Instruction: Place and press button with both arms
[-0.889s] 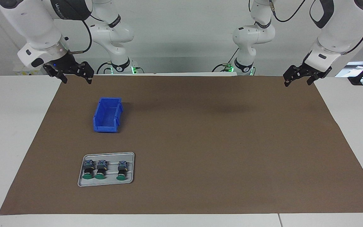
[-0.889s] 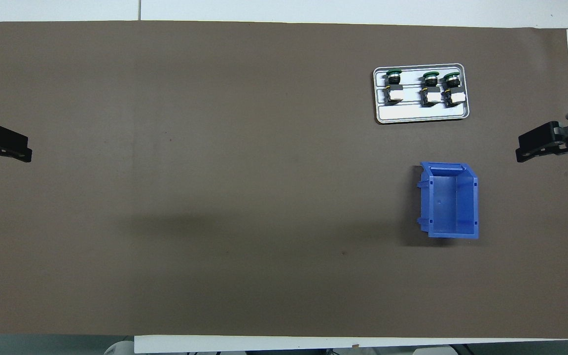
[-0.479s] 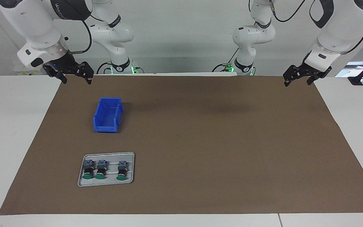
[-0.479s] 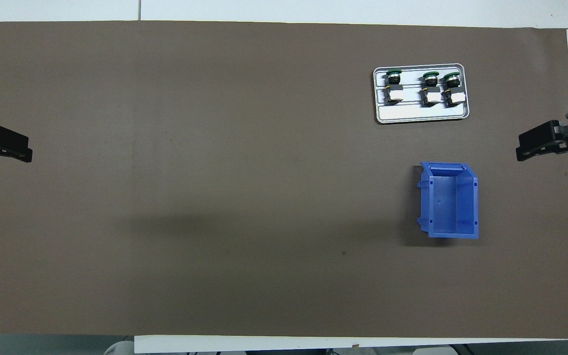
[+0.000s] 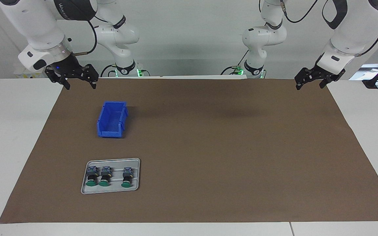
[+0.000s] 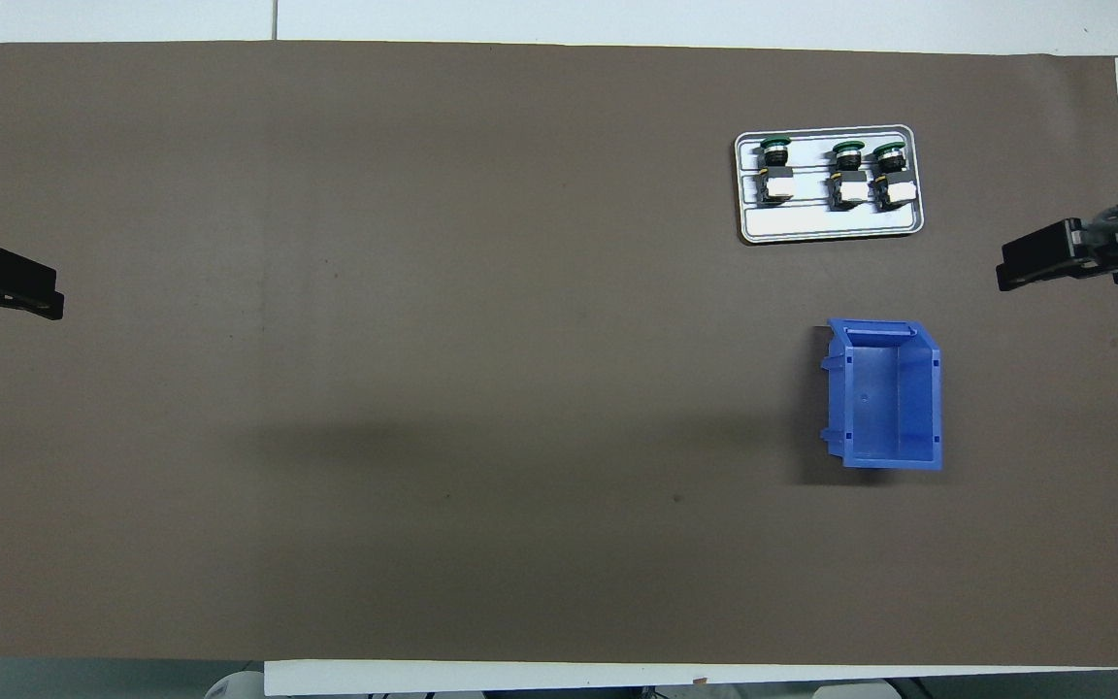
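**Two arms, one bin, one tray, three buttons**

Arms: two, white with dark joint bands, both raised at the robots' end of the table.

Right gripper point(image 5: 79, 80): one, black, hanging over the corner of the brown mat point(image 5: 208, 147) at the right arm's end. Its fingers stand spread apart and hold nothing. In the overhead view it shows at the mat's edge point(image 6: 1064, 262).

Left gripper point(image 5: 310, 82): one, black, hanging over the mat's corner at the left arm's end, with jaws spread and empty. From overhead only its tip shows point(image 6: 6, 286).

Bin point(image 5: 112, 119): one, blue plastic, open at the top and empty inside. It sits on the mat toward the right arm's end, the thing on the mat nearest to the robots. Seen from overhead point(image 6: 889, 393), it lies nearer to the robots than the tray.

Tray point(image 5: 110, 190): one, grey, rectangular with rounded corners, flat on the mat toward the right arm's end, farther from the robots than the bin and well apart from it.

Buttons: three, alike, lying on their sides in a row in the tray, green caps pointing away from the robots. Two lie close together at the end nearer the mat's edge point(image 5: 92, 177) point(image 5: 105, 177); the third button point(image 5: 127, 177) lies a little apart from them. No gripper touches any of them.
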Motion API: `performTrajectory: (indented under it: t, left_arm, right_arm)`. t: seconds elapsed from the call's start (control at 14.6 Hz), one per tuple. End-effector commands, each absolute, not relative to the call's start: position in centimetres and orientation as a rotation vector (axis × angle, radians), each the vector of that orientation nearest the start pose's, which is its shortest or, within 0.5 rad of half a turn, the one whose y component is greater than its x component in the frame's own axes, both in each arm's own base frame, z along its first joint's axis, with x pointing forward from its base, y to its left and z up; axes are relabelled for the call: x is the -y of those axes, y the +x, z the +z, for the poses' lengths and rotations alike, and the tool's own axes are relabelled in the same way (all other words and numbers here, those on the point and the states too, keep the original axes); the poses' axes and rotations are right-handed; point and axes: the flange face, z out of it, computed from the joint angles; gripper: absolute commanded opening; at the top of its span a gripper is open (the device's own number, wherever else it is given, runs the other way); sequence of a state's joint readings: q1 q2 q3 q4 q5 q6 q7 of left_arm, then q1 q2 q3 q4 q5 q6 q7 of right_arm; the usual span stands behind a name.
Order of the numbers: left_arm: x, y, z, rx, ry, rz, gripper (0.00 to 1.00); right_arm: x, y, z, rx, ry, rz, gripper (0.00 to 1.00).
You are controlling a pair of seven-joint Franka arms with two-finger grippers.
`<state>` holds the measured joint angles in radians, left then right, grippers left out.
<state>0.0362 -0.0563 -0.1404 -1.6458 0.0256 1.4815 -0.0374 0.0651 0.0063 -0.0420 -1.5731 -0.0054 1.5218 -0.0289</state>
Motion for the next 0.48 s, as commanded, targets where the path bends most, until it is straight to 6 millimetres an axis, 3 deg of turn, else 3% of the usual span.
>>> performTrajectory:
  t: [0.0,0.14,0.27,0.41]
  left_arm:
    - [5.2,51.4,61.3,-0.096,-3.083,0.155,1.00]
    - [5.2,51.5,61.4,-0.099,-3.085,0.153,1.00]
    - [5.4,51.5,61.4,-0.108,-3.084,0.145,1.00]
    - [5.4,51.5,61.3,-0.108,-3.085,0.150,1.00]
  right_arm:
    - [-3.5,59.6,56.9,0.158,-3.147,0.065,1.00]
    - [-6.5,62.4,53.3,0.171,-3.145,-0.005,1.00]
    - [-7.1,65.5,47.7,0.116,-3.143,-0.034,1.00]
    - [-8.9,68.1,43.2,0.136,-3.145,-0.071,1.00]
